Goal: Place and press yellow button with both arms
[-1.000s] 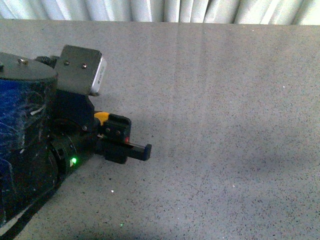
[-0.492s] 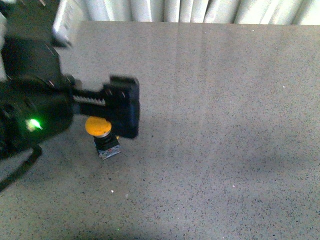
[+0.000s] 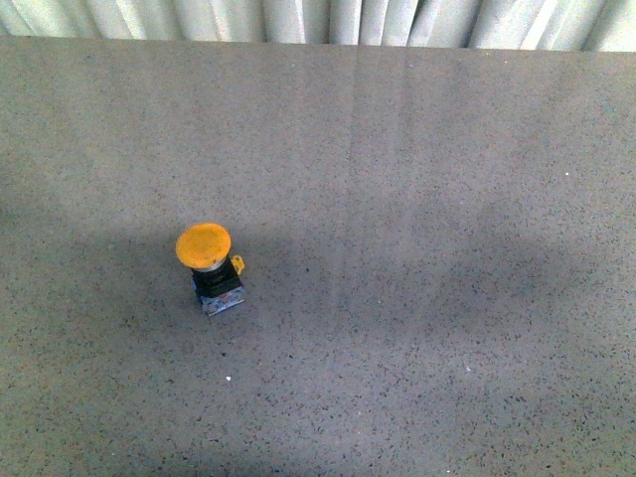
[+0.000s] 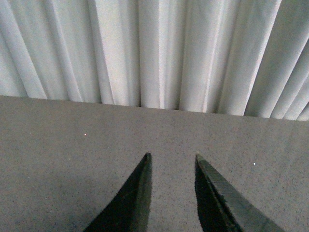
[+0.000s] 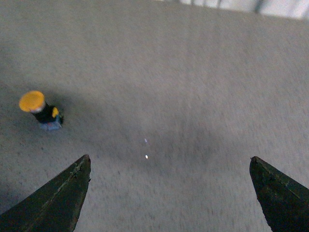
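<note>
So the yellow button (image 3: pixel 211 266) is sitting upright on the grey speckled table (image 3: pixel 427 248), over on the left side of the front view and roughly mid-depth, with open tabletop all around it. You can see the round orange-yellow cap (image 3: pixel 203 244) on top, the black body under it, a little yellow tab (image 3: pixel 238 264) poking out on the right side, and a silvery base (image 3: pixel 223 301) planted flat on the surface. It's inside a soft darker patch of shadow that runs across the middle of the table. A white pleated curtain (image 3: pixel 298 20) hangs along the far edge. The left gripper (image 4: pixel 172 157) is looking out toward that curtain over bare table. Its two black fingers (image 4: pixel 135 198) have a modest gap between the tips, so slightly parted and gripping nothing. The right gripper (image 5: pixel 169 160) is spread really wide, one fingertip (image 5: pixel 58 198) in each lower corner of its camera shot, also gripping nothing. In that right wrist shot the button shows up small, standing on the table out beyond one of the fingertips and well apart from it, not between the jaws. There are also a couple of tiny bright specks (image 5: pixel 146 156) on the tabletop between the fingers, too small for me to tell what they are.
</note>
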